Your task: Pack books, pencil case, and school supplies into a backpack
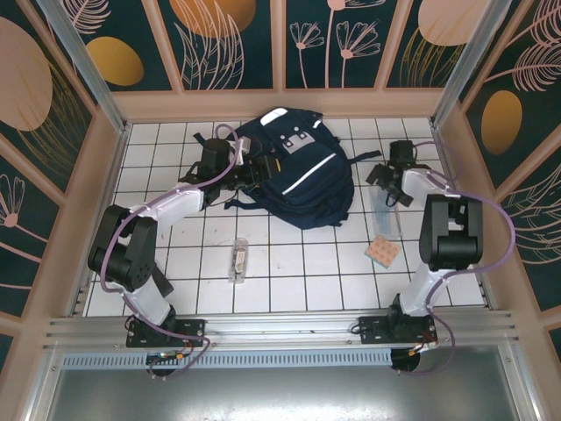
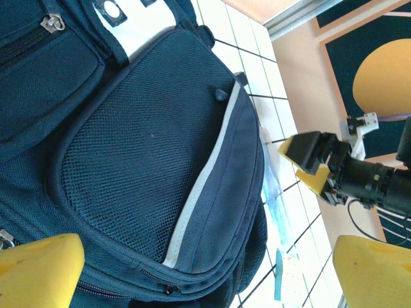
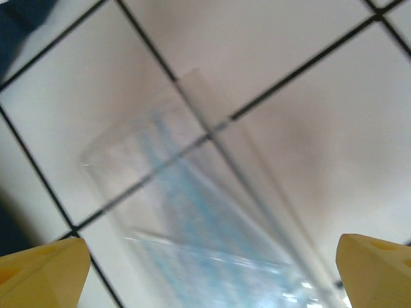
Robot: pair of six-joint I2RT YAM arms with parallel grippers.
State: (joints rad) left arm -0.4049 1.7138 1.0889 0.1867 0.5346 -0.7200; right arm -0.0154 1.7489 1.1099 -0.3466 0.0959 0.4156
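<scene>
Setting is reading as a robotics lab test cell. Two black-and-white jointed robot arms, left and right, are sitting bolted to a silver aluminium extrusion rail. A white square-tiled tabletop with dark grid lines is lying boxed in by peach-framed wall panels printed with teal-and-gold botanical shapes. Purple cables are looping along the arms.

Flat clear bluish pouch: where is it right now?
Top view, right side: the pouch lies right of the navy-blue fabric backpack, beyond the pinkish-tan square pad.
</scene>
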